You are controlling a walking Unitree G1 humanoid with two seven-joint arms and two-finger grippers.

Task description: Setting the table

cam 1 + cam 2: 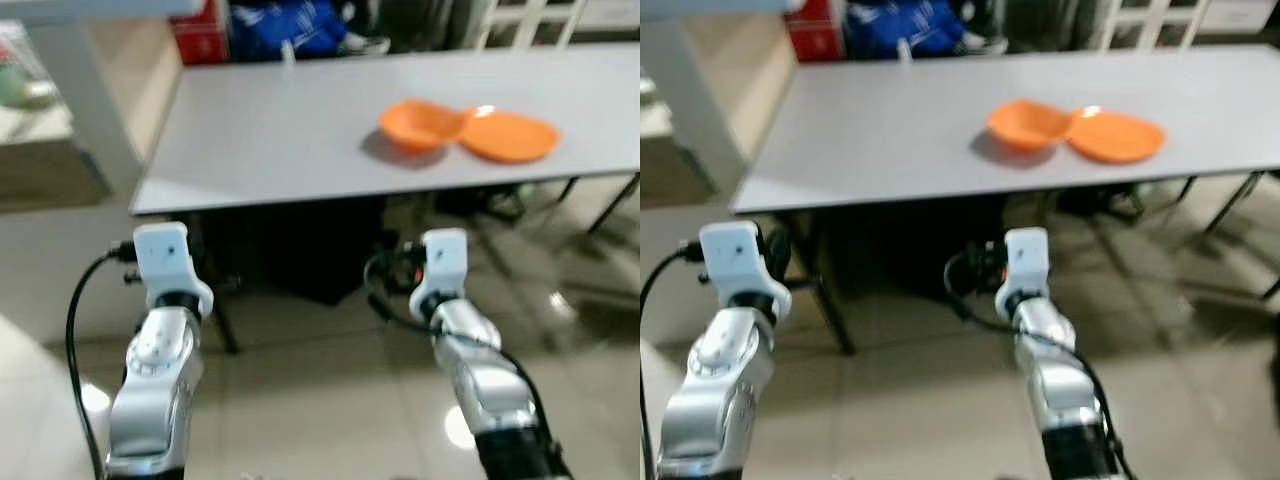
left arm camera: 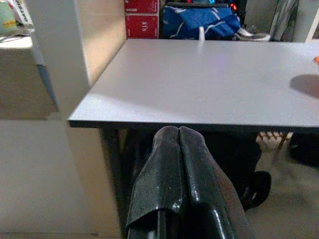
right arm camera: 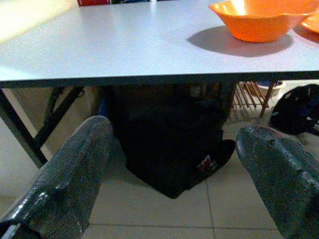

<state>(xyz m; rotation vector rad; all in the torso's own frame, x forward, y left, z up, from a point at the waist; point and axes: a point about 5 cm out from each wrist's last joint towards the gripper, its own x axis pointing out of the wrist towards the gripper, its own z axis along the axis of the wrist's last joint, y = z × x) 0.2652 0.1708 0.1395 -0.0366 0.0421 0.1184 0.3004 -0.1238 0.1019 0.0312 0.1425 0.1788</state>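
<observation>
Table (image 1: pixel 280 130) grey, long, standing ahead of the robot across tiled floor (image 1: pixel 320 400). Orange bowl (image 1: pixel 421 125) sits on its right half, near the front edge; orange plate (image 1: pixel 508 136) lies just right of it, rims touching. Left gripper (image 2: pixel 178 137) held low before the table's near edge, fingers pressed together, empty. Right gripper (image 3: pixel 172 169) likewise low, below the tabletop, fingers spread wide, empty. Black bag (image 3: pixel 169 144) rests on the floor under the table.
</observation>
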